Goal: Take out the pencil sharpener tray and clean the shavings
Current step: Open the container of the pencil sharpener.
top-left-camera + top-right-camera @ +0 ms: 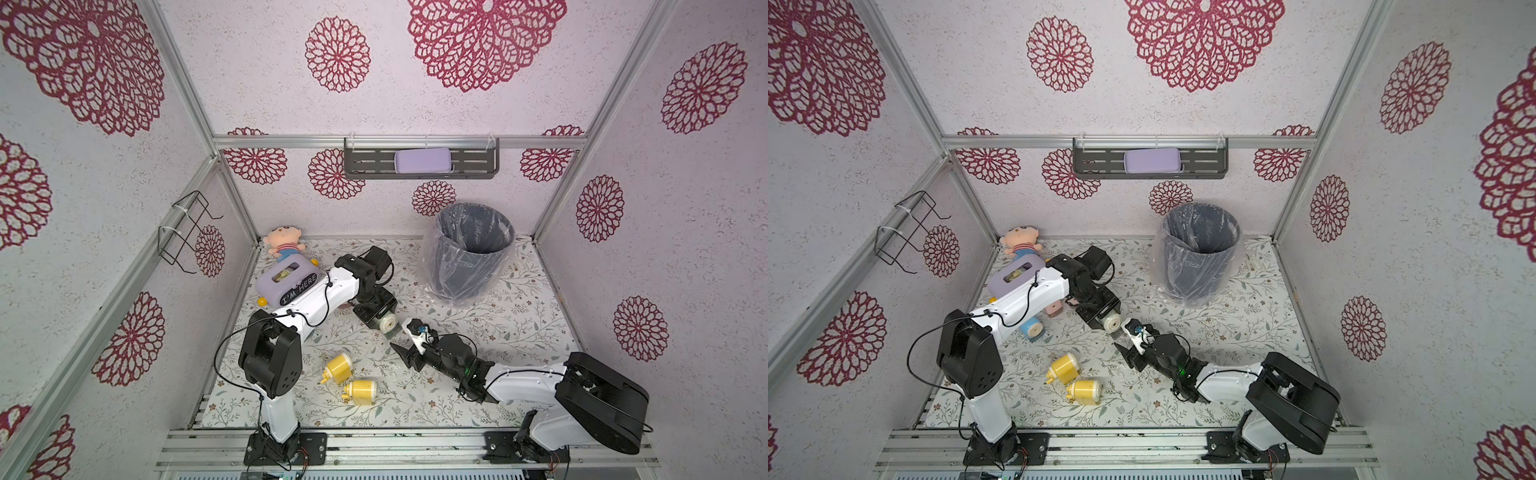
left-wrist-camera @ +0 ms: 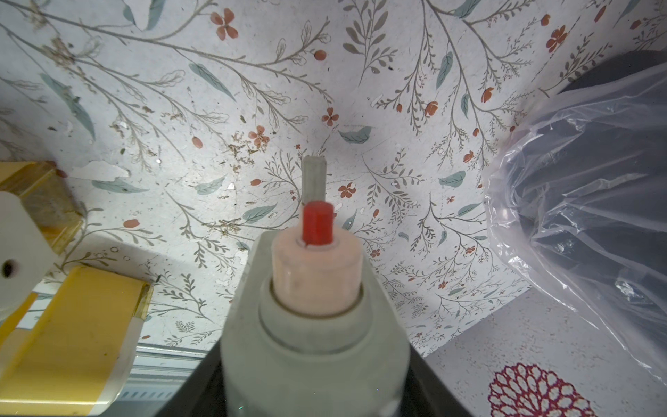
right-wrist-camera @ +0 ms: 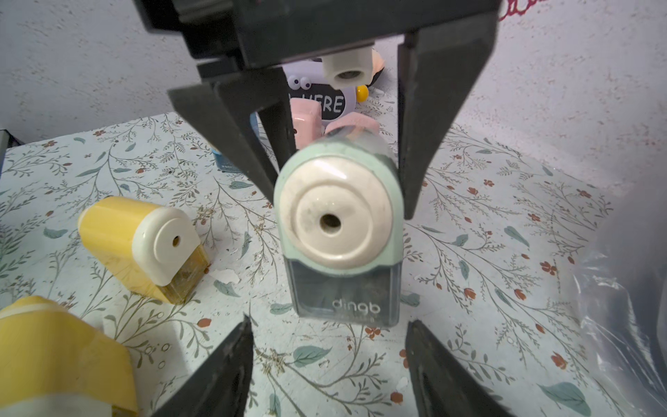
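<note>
While your left pincer (image 3: 343, 202) clamps the green sharpener (image 3: 335, 234), centre the part-open, empty right pincer (image 3: 329, 325) on its tray (image 3: 346, 294)

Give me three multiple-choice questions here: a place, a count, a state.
1. The bin stands: A at the table's far side; B at its front edge; C in its near left corner.
2. How many yellow sharpeners lie on the table? A one; B two; C four.
3. The left tool is: A open and empty; B shut on the green sharpener; C shut on a yellow one.
Answers: A, seen at the far edge in both top views; B, two lie near the front; B, its fingers clamp the green body.
</note>
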### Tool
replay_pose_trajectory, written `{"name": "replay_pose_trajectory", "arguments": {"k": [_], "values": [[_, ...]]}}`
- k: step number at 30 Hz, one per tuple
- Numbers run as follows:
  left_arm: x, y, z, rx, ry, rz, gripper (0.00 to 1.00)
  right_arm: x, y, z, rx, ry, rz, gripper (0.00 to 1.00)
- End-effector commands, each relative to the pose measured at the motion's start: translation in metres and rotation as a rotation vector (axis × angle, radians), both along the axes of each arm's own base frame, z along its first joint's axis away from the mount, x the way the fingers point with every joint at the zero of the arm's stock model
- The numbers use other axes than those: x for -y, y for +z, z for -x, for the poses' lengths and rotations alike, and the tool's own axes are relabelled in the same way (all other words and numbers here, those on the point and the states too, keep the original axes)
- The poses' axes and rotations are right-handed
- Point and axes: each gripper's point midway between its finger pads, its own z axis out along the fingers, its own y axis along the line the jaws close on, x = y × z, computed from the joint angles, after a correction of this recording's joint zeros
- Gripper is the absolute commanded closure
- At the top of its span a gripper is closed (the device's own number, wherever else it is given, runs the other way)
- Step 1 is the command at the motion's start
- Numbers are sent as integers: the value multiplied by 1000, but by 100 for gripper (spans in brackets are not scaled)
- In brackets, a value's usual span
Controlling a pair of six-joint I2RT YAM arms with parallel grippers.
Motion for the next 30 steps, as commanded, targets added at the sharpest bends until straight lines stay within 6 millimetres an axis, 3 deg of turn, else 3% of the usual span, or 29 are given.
{"name": "replay_pose_trajectory", "arguments": {"k": [1,14,26,30], "values": [[2,6,-3,10,18,33,84,-6,16,-11,60,-36,-16,32],[0,2,-4,3,19,30,86,-19,-2,-21,44,-49,29,29],[-1,-2,-3,-2,26,20,87,-22,2,-23,49,-48,23,54],[-4,-2,-4,0,35,3,87,-21,3,-22,52,-49,20,57]]}}
